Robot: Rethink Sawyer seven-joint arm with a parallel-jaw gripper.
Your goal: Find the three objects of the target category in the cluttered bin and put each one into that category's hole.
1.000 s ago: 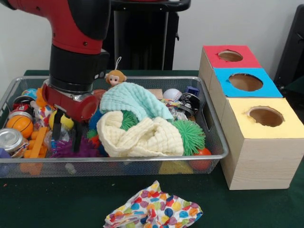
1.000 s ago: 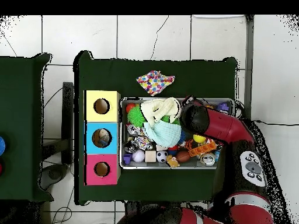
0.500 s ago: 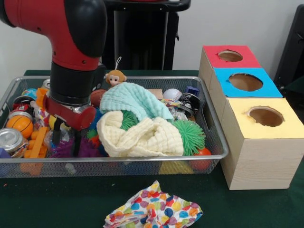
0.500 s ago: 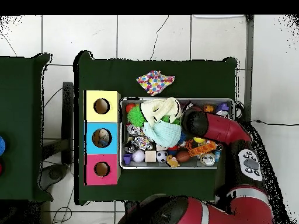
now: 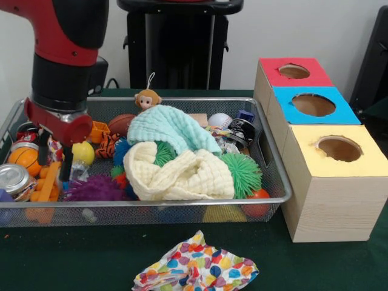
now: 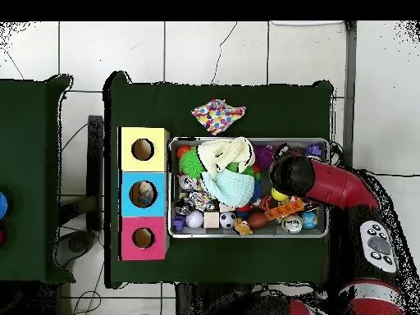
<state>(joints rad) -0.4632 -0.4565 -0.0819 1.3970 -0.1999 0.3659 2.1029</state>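
Note:
A wire bin point(image 5: 274, 176) holds a heap of toys and cloths. A cream cloth point(image 5: 182, 173) and a mint cloth point(image 5: 170, 128) lie piled in its middle, over green spiky balls point(image 5: 242, 173). My gripper point(image 5: 53, 159) hangs open over the bin's left end, its fingers point(image 5: 65, 162) pointing down between an orange block point(image 5: 48, 182) and a yellow ball point(image 5: 83, 152), with nothing held. A purple spiky ball point(image 5: 94, 189) lies just right of it. From overhead, my arm point(image 6: 297, 174) covers the bin's right part and hides the gripper. A patterned cloth point(image 5: 195, 270) lies outside on the table.
A wooden box beside the bin has a red-topped hole point(image 5: 294, 71), a blue-topped hole point(image 5: 313, 105) and a yellow-topped hole point(image 5: 339, 148). Around the gripper lie a basketball point(image 5: 24, 159), a can point(image 5: 12, 179), a brown football point(image 5: 121, 123) and a monkey toy point(image 5: 147, 99).
My gripper has moved left in the front view. The yellow ball, purple spiky ball and football that the arm hid now show.

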